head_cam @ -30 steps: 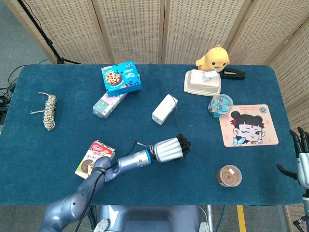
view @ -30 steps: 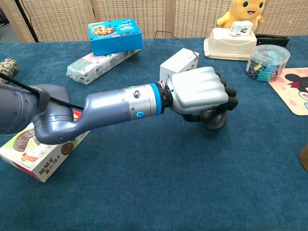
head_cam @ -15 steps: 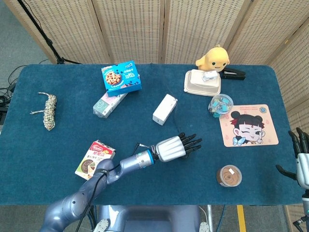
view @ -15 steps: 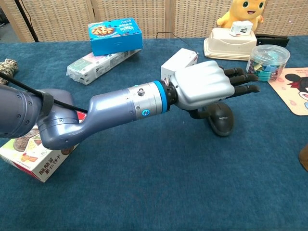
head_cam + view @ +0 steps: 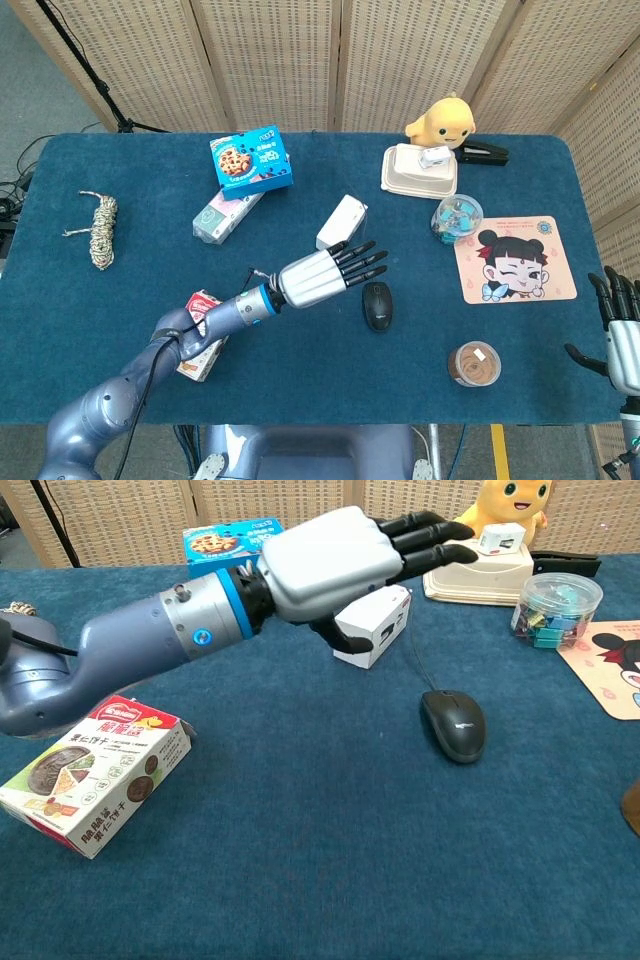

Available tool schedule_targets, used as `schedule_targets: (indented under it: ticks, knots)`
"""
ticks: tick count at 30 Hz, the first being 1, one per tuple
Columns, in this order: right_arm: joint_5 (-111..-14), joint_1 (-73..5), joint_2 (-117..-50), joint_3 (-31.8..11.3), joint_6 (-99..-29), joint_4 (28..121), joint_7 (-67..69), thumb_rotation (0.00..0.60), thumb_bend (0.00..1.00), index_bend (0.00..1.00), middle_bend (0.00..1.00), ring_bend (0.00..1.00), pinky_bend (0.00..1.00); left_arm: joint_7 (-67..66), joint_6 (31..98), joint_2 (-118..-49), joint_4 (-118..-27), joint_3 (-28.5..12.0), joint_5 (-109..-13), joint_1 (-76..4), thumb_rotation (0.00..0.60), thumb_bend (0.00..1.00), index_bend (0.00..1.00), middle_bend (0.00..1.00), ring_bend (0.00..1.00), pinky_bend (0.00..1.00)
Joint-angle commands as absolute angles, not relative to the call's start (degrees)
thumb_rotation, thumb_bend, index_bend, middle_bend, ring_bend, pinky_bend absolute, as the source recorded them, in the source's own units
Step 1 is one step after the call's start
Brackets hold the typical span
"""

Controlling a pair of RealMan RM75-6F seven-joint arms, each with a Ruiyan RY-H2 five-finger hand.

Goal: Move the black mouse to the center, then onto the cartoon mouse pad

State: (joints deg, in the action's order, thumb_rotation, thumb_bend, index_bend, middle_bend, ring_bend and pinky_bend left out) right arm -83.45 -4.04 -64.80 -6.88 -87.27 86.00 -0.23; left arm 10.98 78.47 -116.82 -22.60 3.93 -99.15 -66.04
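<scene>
The left robot hand (image 5: 330, 555) has let go of the black mouse (image 5: 377, 305) and lifted up and away – half a second ago it was right on top of it. Now its fingers are spread wide and it holds nothing. The mouse is small, dark and rounded, with a thin cord. It sits alone near the middle of the blue counter (image 5: 120, 290), well apart from the cartoon mouse pad (image 5: 514, 259). The right robot hand (image 5: 617, 330) waits open at the counter's edge.
</scene>
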Motion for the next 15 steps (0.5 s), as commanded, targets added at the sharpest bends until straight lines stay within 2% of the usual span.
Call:
schedule_targets:
  ticks: [1,8,15]
  knots:
    - [-83.78,-4.02,-64.97,-6.7,-87.44,86.17,-0.75,0.6,0.0,0.0,0.0,0.0,0.0,11.43,82.28,-107.16,-33.08,4.48,-98.5,-60.95,0.6,0.13,0.0,0.0,0.0,0.28]
    - [-83.34,-4.37,-65.71,-6.65,-86.73,86.16,-2.52,0.6,0.0,0.0,0.0,0.0,0.0,5.61,83.73,-87.85,-58.88,4.79,-94.93,-53.1,0.6,0.1,0.0,0.0,0.0,0.19]
    - [-80.44,-5.33,-67.17,-7.77,-84.9,87.29,-5.53,0.6,0.0,0.0,0.0,0.0,0.0,4.06,85.28,-76.69,-73.11,5.89,-90.49,-44.58,0.6,0.1,0.0,0.0,0.0,0.12]
